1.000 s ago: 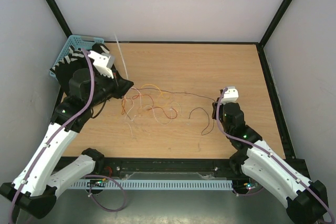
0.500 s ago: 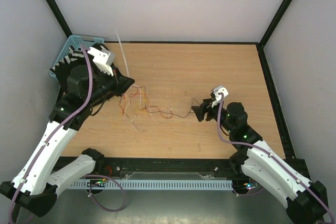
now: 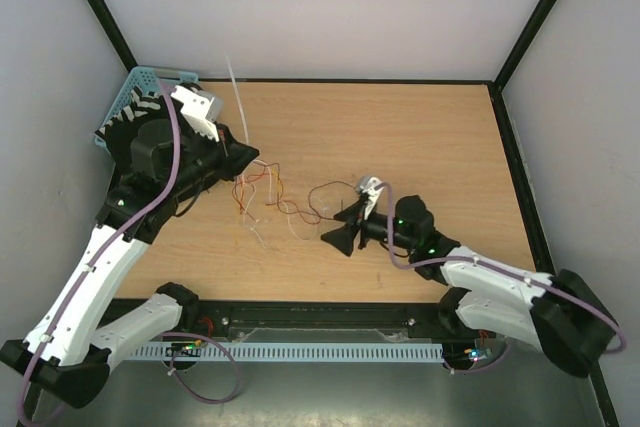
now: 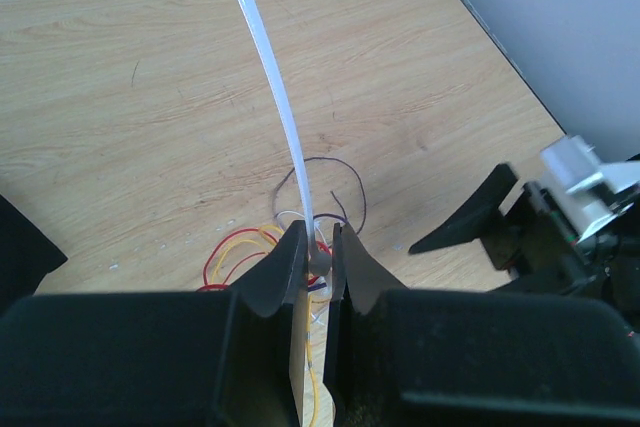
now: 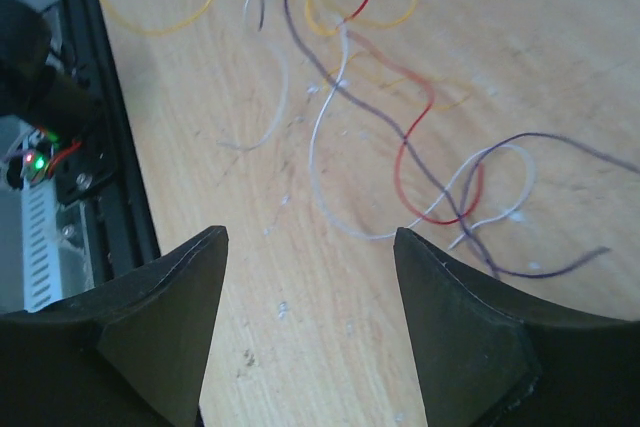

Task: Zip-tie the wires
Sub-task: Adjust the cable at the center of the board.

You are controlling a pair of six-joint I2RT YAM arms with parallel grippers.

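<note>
Wooden tabletop [image 3: 420,127] boxed by white walls [image 3: 330,7] on three sides, blue basket [image 3: 130,92] at its back-left corner. Wires [image 3: 272,197] tangle left of centre; open wood stretches behind and right. Left gripper [image 4: 318,249] pinches an upright white zip tie [image 4: 275,97] over them. Right gripper [image 5: 310,247], spread wide, hovers beside the tangle.

Left arm [image 3: 85,287]: white shell links joined by black joint housings. A lilac cable [image 3: 177,142] is routed along its length.
Right arm [image 3: 490,277]: built in the same white and black, with a lilac cable looped at the wrist. Green indicator lights [image 3: 400,224] are lit on the black joints.
Left gripper [image 4: 320,255]: matte black, with two tapered fingers.
Right gripper [image 5: 310,247]: matte black, with two broad wedge-shaped fingers.
White-grey camera block [image 3: 195,112]: one is mounted on each wrist.
</note>
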